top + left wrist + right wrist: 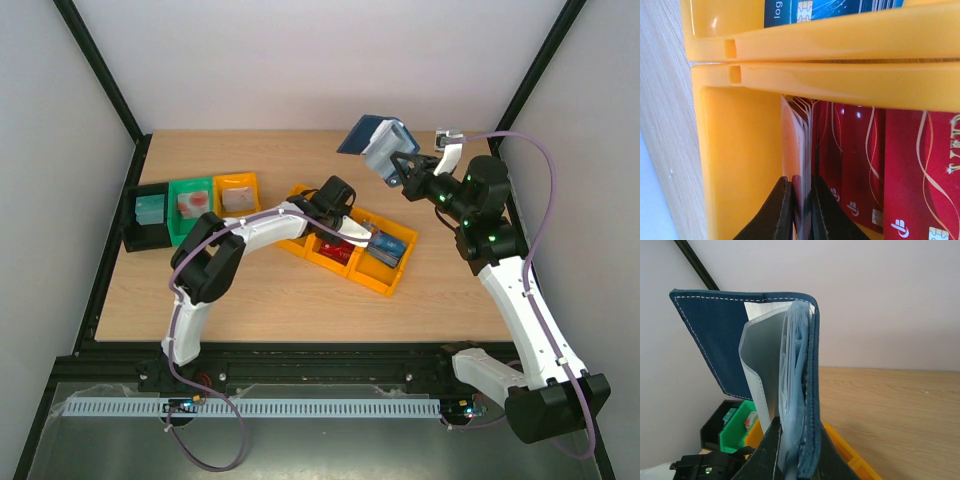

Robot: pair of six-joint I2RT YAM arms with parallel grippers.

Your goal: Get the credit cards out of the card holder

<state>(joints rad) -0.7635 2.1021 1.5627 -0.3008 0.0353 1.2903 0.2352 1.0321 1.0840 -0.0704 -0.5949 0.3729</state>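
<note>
One card holder (378,142) in play, and it is up in the air over the far right of the table (250,290), clamped at its lower edge by the right gripper (398,168). From the right wrist the card holder (785,370) stands open like a book: dark navy cover with pale stitching, one flap swung out to the left, and a fan of pale blue-grey pockets inside. The right gripper (790,450) is closed tight on its bottom edge.

Down at mid-table sits one orange tray (385,282) with three compartments. The left gripper (362,237) is down in the middle one. Up close, the left gripper (801,210) is nearly closed, pinching a thin stack of cards (804,145) standing on edge. I cannot count them. Just right of the stack lie the red cards (900,170), at least two, overlapping, with gold swirls and chips. Several blue cards show in the next compartment.

Three small bins stand side by side at the far left: black bin (137,238), green bin (178,185), orange bin (237,180).
</note>
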